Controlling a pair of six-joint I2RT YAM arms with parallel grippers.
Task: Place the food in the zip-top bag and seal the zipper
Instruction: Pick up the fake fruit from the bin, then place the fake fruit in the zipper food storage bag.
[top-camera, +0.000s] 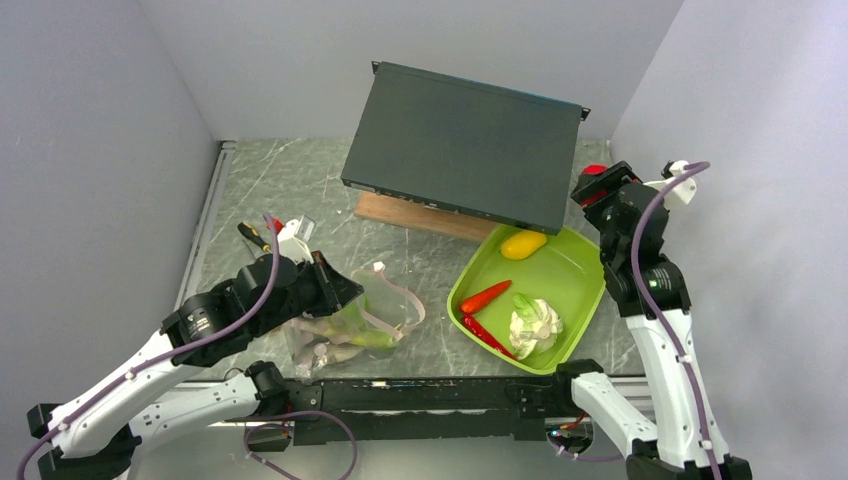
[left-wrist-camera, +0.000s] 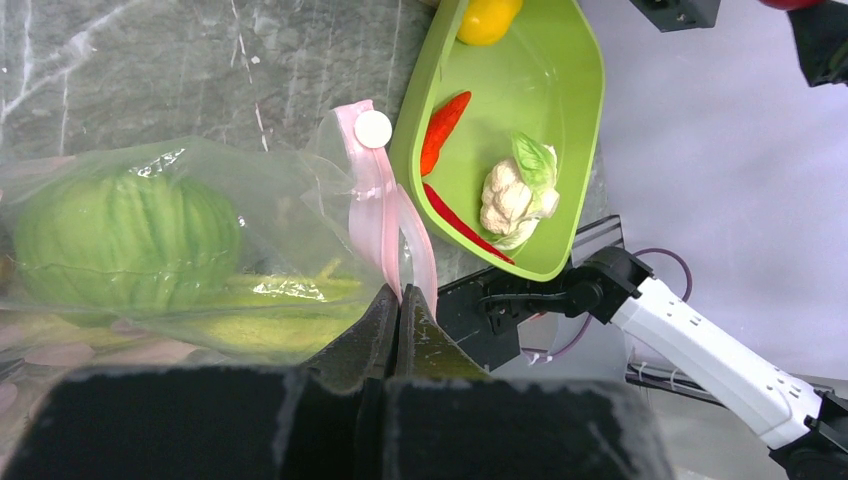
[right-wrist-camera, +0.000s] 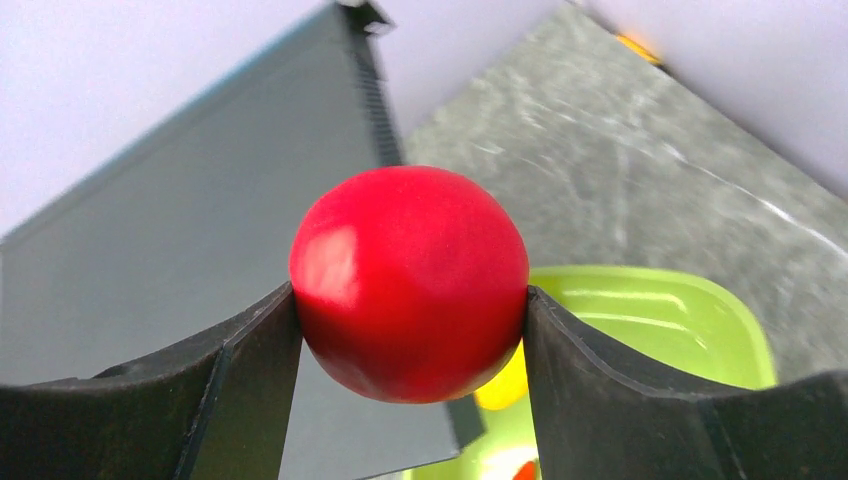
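Observation:
The clear zip-top bag (top-camera: 372, 318) lies at the left front of the table. Inside it are a green cabbage (left-wrist-camera: 125, 240) and green stalks (left-wrist-camera: 270, 325). My left gripper (left-wrist-camera: 400, 295) is shut on the pink zipper (left-wrist-camera: 375, 200) at the bag's mouth, which is partly open. My right gripper (right-wrist-camera: 408, 291) is shut on a red tomato (right-wrist-camera: 410, 280), raised above the far right corner of the lime-green tray (top-camera: 575, 270). In the tray lie a yellow fruit (top-camera: 523, 244), two red chilies (top-camera: 486, 296) and a white cauliflower (top-camera: 533, 322).
A dark grey flat box (top-camera: 465, 145) leans on a wooden block (top-camera: 415, 215) at the back, close behind the tray. A yellow-handled screwdriver (top-camera: 255, 235) lies left of the bag. Grey walls close in both sides.

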